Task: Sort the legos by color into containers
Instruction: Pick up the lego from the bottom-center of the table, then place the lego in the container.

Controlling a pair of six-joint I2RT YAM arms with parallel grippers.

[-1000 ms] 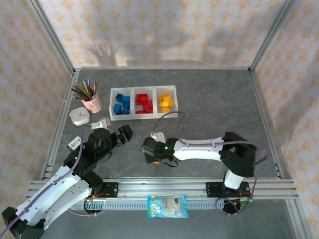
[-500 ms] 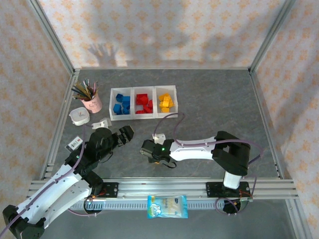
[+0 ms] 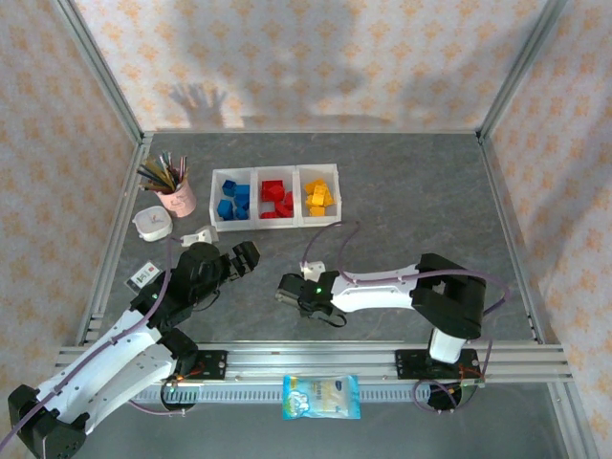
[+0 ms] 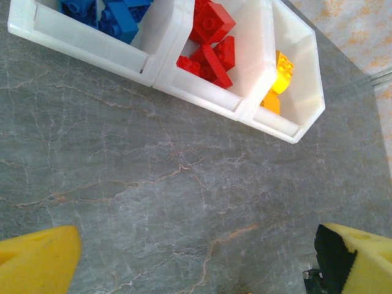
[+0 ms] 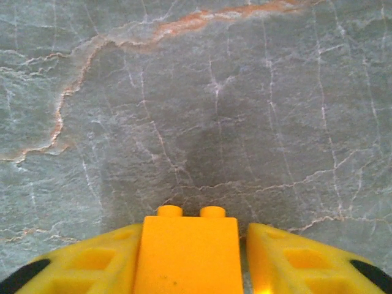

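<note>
The right arm (image 3: 382,287) reaches low across the surface (image 5: 184,92), well nearer than the containers (image 3: 277,225). The right end effector (image 5: 190,245) is closing around a yellow-orange lego (image 5: 187,260), its lower part cut off. The left end effector (image 4: 196,248) gapes wide toward the containers, its fingers (image 4: 37,254) cropped.

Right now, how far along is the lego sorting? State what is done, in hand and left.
Done: blue bricks, red bricks and yellow bricks lie in separate containers. In hand: the right gripper is still closing on a yellow-orange brick; the left gripper is open. Left: seemingly, carrying that brick to join the yellow bricks.
</note>
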